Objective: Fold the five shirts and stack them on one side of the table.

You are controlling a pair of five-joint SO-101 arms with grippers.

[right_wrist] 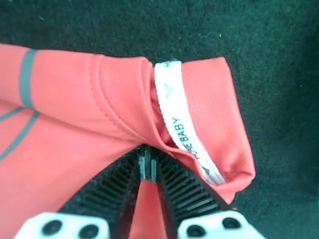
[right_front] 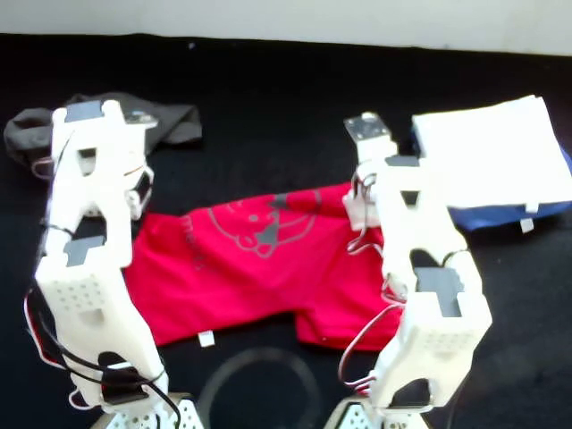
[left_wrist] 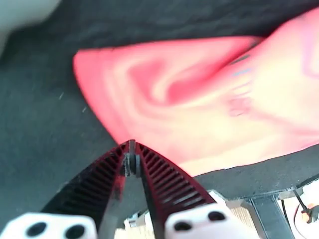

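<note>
A red shirt (right_front: 250, 268) with a grey print lies spread across the black table (right_front: 268, 107) between the two arms. My left gripper (left_wrist: 130, 152) is shut, its tips just above the shirt's left edge (left_wrist: 199, 99). At the shirt's far right corner my right gripper (right_wrist: 148, 167) is shut on the red cloth (right_wrist: 75, 124) just beside the collar's white label (right_wrist: 182, 129). A folded white shirt (right_front: 492, 147) rests on a folded blue one (right_front: 500, 214) at the back right. A dark grey shirt (right_front: 170, 121) lies crumpled at the back left.
Both arm bases (right_front: 134, 411) stand at the table's front edge, with a faint ring mark (right_front: 259, 384) between them. A white wall (right_front: 286, 18) runs behind the table. Bare black cloth shows at the back middle and front right.
</note>
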